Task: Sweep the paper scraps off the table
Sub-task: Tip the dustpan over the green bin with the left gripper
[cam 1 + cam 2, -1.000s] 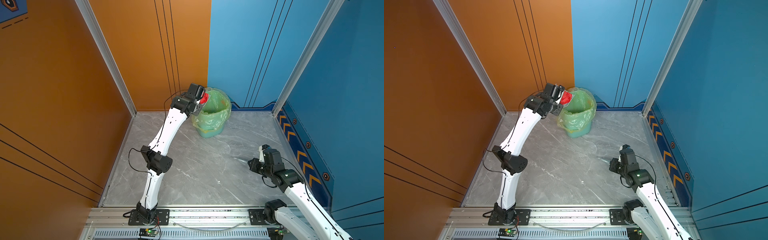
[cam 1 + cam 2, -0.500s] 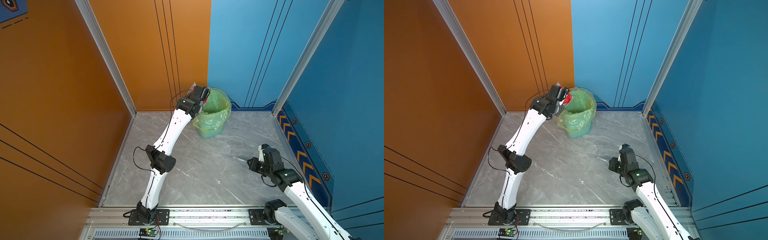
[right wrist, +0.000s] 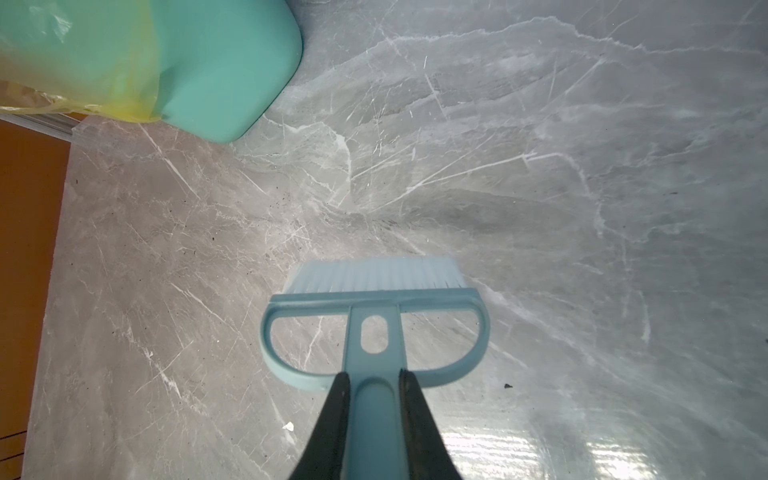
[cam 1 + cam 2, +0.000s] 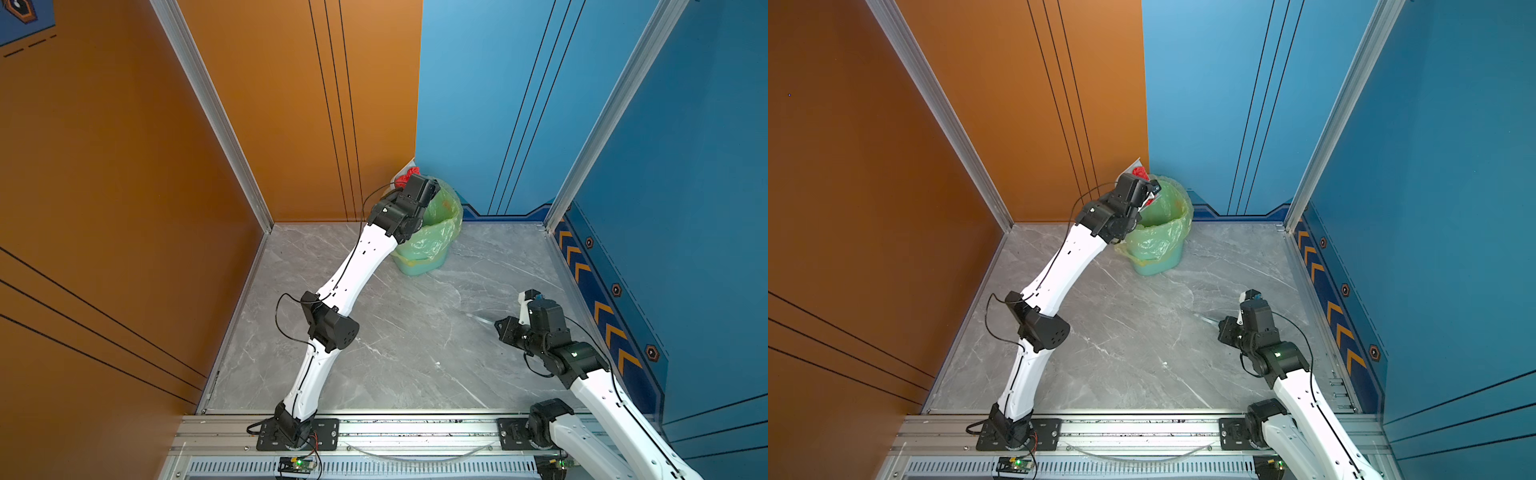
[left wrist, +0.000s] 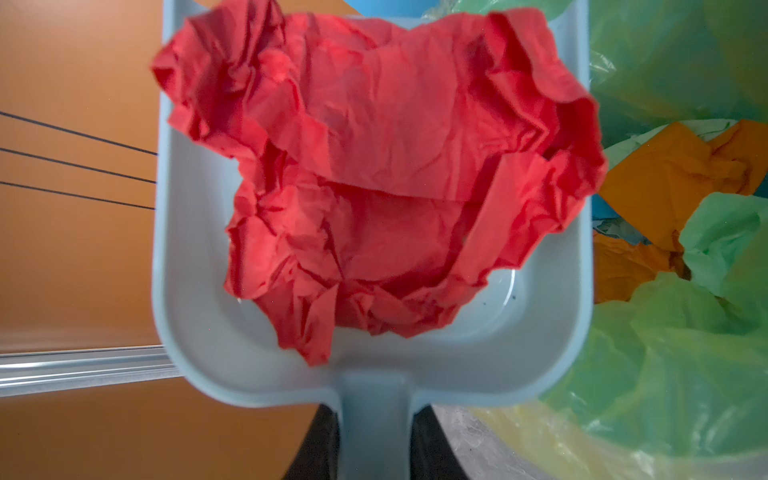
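— What's around?
— The crumpled red paper wad (image 5: pixel 374 166) sits in the pale-blue plastic dustpan (image 5: pixel 199 291) my left claw (image 5: pixel 376 436) clamps, beside the green-lined teal bin (image 4: pixel 419 268). My right claw (image 3: pixel 374 395) grips the light-blue brush (image 3: pixel 376 299).

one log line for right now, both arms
left gripper shut on dustpan | red wad in dustpan, beside bin | orange wad, green wad in bin | right gripper shut on brush over table
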Tool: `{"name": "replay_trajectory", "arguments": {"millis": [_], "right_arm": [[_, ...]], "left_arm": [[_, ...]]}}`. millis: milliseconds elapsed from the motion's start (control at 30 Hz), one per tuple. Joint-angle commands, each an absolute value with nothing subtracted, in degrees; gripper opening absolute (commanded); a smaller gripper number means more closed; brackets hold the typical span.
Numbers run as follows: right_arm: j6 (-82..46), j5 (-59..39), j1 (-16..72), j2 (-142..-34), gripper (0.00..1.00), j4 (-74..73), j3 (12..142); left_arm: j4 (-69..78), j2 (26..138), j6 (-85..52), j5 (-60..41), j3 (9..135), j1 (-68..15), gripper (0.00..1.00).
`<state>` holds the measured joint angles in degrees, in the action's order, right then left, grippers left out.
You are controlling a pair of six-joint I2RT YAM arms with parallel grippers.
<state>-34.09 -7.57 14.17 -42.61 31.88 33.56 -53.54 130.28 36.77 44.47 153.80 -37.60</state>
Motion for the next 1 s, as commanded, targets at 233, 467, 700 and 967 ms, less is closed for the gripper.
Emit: {"name": "replay_trajectory", "arguments": {"millis": [233,467,700,967], "right_arm": [[-34.64,-8.37,14.02,-41.36,0.0,31.9,32.17],[-34.96,-8.53,14.0,-41.44,0.0,31.56,32.08],[-35.29,-8.79,14.06,-41.66,0.0,31.29,32.17],[-35.66,-8.96,14.09,-41.68,0.0,31.11,31.96]], "left_arm": [[-48.39,131.92,47.48,50.23,152.18,-37.8,0.0],[-46.47,132.42,52.72,52.14,151.09,-37.57,0.0],[-46.46,132.26,56.63,51.75,150.37,-37.61,0.0],[-46.38,131.35,61.79,50.85,148.8,-37.29,0.0]]}}
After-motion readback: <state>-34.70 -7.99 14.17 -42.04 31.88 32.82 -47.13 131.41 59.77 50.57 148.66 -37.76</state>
